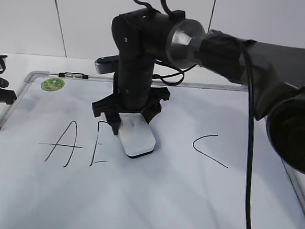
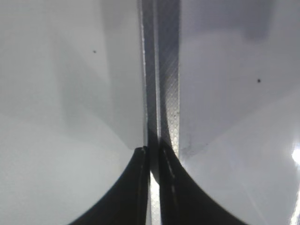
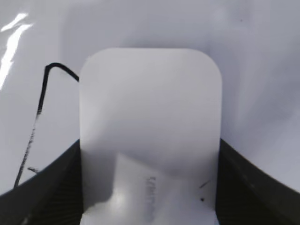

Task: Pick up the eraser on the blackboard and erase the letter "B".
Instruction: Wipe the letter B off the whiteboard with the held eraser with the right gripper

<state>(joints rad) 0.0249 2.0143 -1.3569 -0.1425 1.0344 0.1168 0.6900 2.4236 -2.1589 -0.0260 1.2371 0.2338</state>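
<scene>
- Right gripper [image 1: 129,124]: fingers [image 3: 44,192] clamp the eraser [image 1: 136,137] on its two long sides; the block fills the gap between them.
- Eraser: white glossy block, lying flat on the blackboard [image 1: 178,200]. Its far end extends beyond the fingertips. Small grey lettering sits on top near the finger roots; it is too blurred to read in the right wrist view.
- Letter "B" [image 1: 102,145]: just beside the eraser's left edge, outside the left finger. Only the upright stroke and short stubs at top, middle and bottom show; the rest is hidden by the eraser or gone, cannot tell which.
- Letter "A" [image 1: 62,144]: farther out on the same side. Letter "C" [image 1: 208,149]: well apart on the opposite side.
- Green sticker [image 1: 52,84] and marker [image 1: 75,75]: beyond the fingers, at the board's top edge; sticker print unreadable.
- Left gripper [image 2: 152,187]: fingertips [image 2: 136,187] nearly together, a thin slit between them, holding nothing, over the board's grey frame [image 2: 164,84].
</scene>
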